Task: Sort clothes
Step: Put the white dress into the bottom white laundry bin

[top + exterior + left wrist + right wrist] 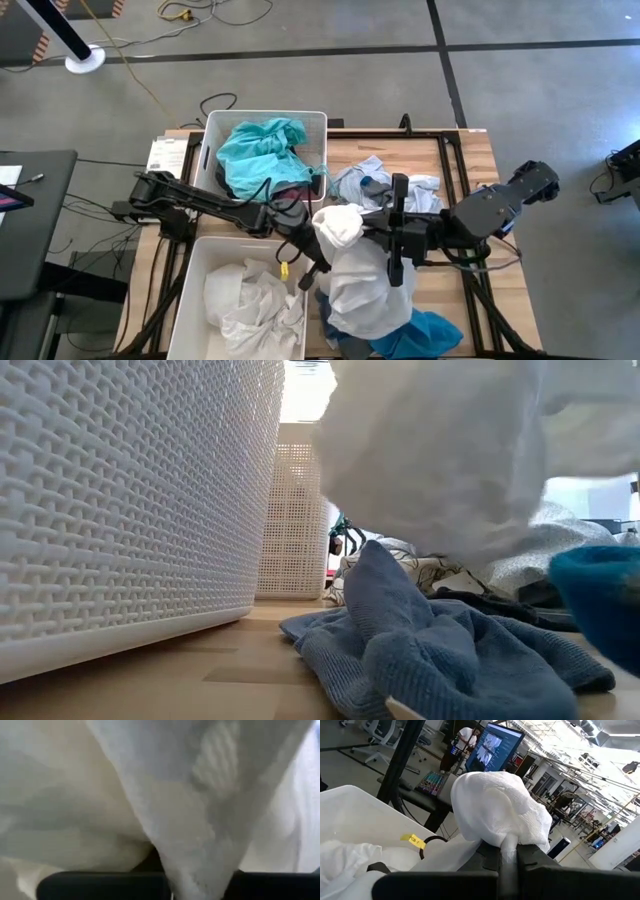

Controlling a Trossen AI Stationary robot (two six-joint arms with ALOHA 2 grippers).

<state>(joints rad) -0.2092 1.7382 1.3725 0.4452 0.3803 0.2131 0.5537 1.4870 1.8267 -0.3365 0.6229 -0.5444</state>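
While both arms meet over the middle of the wooden table (470, 150), a large white soft fabric garment (365, 275) hangs between them, lifted off the surface. Right gripper (345, 228) comes in from 3 o'clock, fingers clamped together on a bunched knob of that white cloth; right wrist view shows the wad pinched just past its dark fingers (532, 857). Left gripper (318, 268) reaches in from 9 o'clock, fingers closed on the same white garment near its left edge; left wrist view is filled with white fabric (200, 810) draped over the fingers. Low view: white cloth (450, 460) hangs above a blue-grey terry towel-like piece (440, 650) lying on the table.

White rectangular woven-plastic bin (215, 135) at 12 o'clock holds a teal garment (255, 150) with a bit of maroon beside it. Second white plastic bin (195, 265) at 7 o'clock holds crumpled white clothes (250, 300). Pale grey-and-white garments (375, 180) lie on the table at 1 o'clock, just beside the far bin. Bright blue garment (430, 335) sits at 5 o'clock, partly under the hanging white one. Yellow tag (284, 268) on a cable near the left gripper.
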